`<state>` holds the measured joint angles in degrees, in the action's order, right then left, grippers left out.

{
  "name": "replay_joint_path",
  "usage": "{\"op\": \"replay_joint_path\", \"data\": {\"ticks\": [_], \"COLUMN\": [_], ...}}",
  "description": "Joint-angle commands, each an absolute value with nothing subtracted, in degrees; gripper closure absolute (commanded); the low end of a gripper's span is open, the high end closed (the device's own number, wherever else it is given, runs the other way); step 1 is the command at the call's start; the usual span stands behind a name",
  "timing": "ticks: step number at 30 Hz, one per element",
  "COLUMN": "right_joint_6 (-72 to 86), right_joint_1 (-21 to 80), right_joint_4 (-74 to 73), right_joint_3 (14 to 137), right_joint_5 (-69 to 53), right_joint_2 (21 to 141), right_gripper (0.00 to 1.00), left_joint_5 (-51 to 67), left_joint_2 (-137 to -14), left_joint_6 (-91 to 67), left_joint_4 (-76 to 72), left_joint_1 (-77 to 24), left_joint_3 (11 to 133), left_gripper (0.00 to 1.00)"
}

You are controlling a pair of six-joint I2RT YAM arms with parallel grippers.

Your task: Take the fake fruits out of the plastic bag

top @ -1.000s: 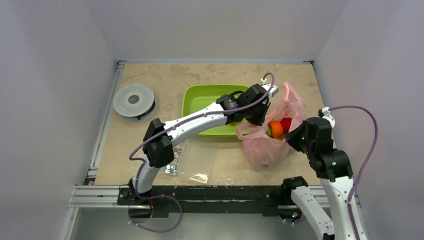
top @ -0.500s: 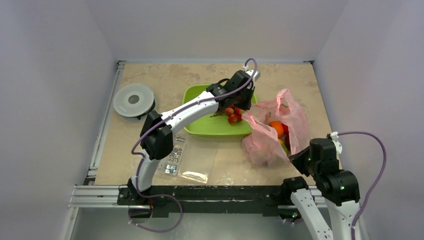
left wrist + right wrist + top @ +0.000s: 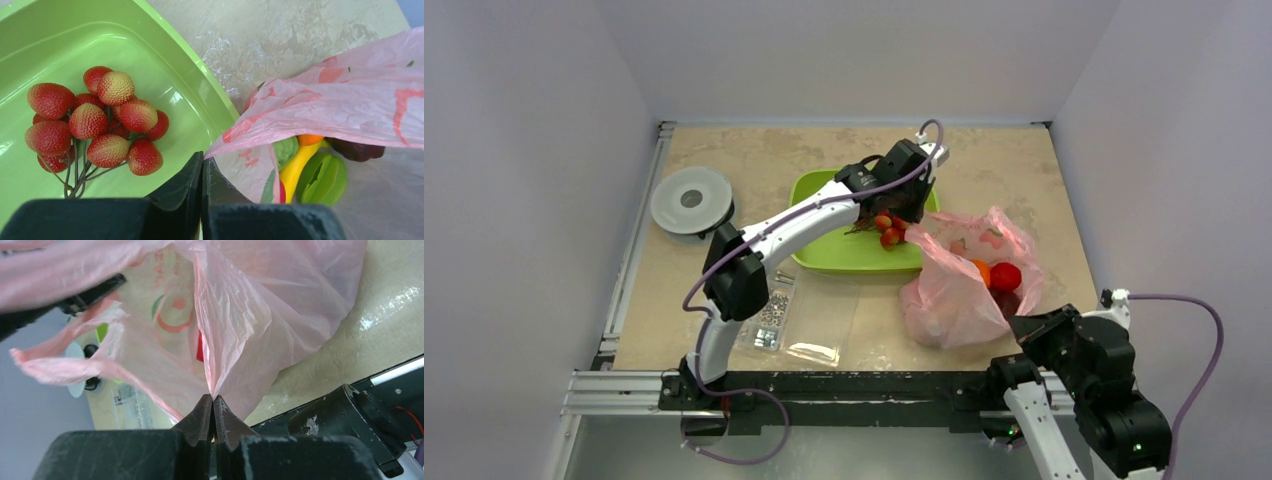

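Note:
The pink plastic bag (image 3: 949, 300) lies on the table right of the green tray, stretched between both grippers. My left gripper (image 3: 911, 212) is shut on the bag's rim (image 3: 235, 132) over the tray's right edge. My right gripper (image 3: 1022, 322) is shut on a fold of the bag (image 3: 225, 330) near the table's front edge. An orange fruit (image 3: 981, 270) and a red fruit (image 3: 1005, 277) show at the bag's right side. In the left wrist view the bag holds a yellow banana (image 3: 295, 167), green pieces (image 3: 322, 177), an orange one (image 3: 310, 139) and a maroon one (image 3: 356, 150).
The green tray (image 3: 824, 215) holds a cluster of red berries on a stem (image 3: 887, 228), also in the left wrist view (image 3: 95, 127). A clear box of screws (image 3: 804, 320) lies in front of the tray. A grey spool (image 3: 691, 200) sits at the left.
My right arm has drawn back towards the near edge with the bag's fold, pulling the bag lower and flatter. My left gripper moved from the bag to over the tray's right end.

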<state>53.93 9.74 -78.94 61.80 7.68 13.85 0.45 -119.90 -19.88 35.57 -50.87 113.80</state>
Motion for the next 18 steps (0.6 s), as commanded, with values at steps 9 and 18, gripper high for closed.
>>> {"op": "replay_joint_path", "data": {"ticks": [9,18], "right_joint_6": [50.17,47.46], "right_joint_1": [9.75,9.7], "right_joint_4": [-77.06,-73.1], "right_joint_3": [59.64,57.26], "right_joint_5": [10.22,8.72], "right_joint_2": [17.91,18.94], "right_gripper": [1.0,1.0], "left_joint_5": [14.42,21.96], "left_joint_2": [-104.62,-99.03], "left_joint_6": [-20.48,-8.94], "left_joint_4": [40.95,39.58], "left_joint_1": [-50.78,-63.44], "left_joint_3": [117.4,117.12], "left_gripper": [0.25,0.61]}}
